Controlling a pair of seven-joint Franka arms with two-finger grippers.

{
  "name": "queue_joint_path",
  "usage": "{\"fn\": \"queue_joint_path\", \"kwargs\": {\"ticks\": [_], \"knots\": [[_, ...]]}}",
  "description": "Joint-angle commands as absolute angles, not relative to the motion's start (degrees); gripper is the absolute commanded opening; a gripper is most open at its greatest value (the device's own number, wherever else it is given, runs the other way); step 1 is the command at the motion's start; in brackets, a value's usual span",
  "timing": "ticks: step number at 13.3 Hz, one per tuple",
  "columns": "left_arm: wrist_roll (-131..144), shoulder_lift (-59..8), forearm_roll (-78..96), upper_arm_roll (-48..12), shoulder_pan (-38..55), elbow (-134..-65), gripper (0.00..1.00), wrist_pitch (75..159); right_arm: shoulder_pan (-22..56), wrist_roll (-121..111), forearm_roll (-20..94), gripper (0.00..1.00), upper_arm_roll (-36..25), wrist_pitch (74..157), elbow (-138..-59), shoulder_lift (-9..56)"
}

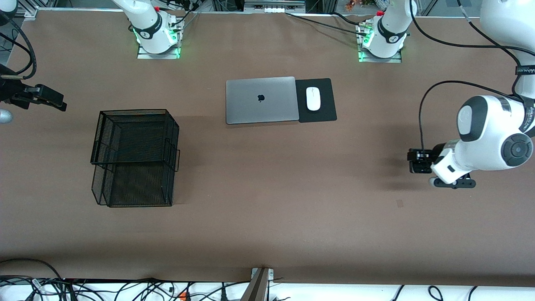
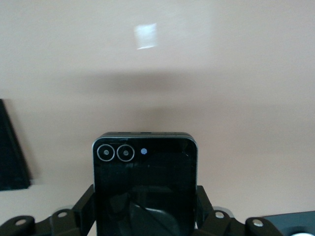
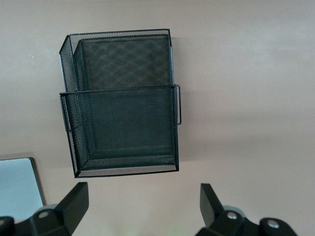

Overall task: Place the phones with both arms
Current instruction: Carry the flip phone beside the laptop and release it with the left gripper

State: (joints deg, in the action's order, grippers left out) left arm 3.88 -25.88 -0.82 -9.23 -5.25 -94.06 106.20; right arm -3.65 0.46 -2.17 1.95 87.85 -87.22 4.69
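Observation:
A small squarish black phone (image 2: 145,172) with two ringed lenses at its upper corner sits between the fingers of my left gripper (image 2: 145,199), which is shut on its two side edges. In the front view that left gripper (image 1: 418,161) hangs low over bare tabletop at the left arm's end of the table, and the phone is lost against the black fingers. My right gripper (image 1: 56,101) is over the right arm's end of the table. The right wrist view shows the right gripper (image 3: 142,204) open with nothing between its fingers. No other phone is in view.
A black wire-mesh two-tier basket (image 1: 133,156) stands toward the right arm's end and also fills the right wrist view (image 3: 120,123). A closed grey laptop (image 1: 261,100) lies mid-table near the bases, beside a white mouse (image 1: 313,98) on a black pad (image 1: 324,113).

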Motion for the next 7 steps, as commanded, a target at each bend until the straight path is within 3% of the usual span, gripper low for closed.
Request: {"fn": "queue_joint_path", "kwargs": {"ticks": [1,7], "knots": [[11.04,-28.03,0.44,-8.61,2.87,-91.07,0.38,105.03,-4.04,1.23,-2.20,1.00,2.46,87.80,-87.54,4.13],[26.78,-40.59,0.53,-8.61,21.07,-79.90,0.39,110.01,-4.04,1.14,-2.20,1.00,2.37,87.80,-87.54,4.13]]}}
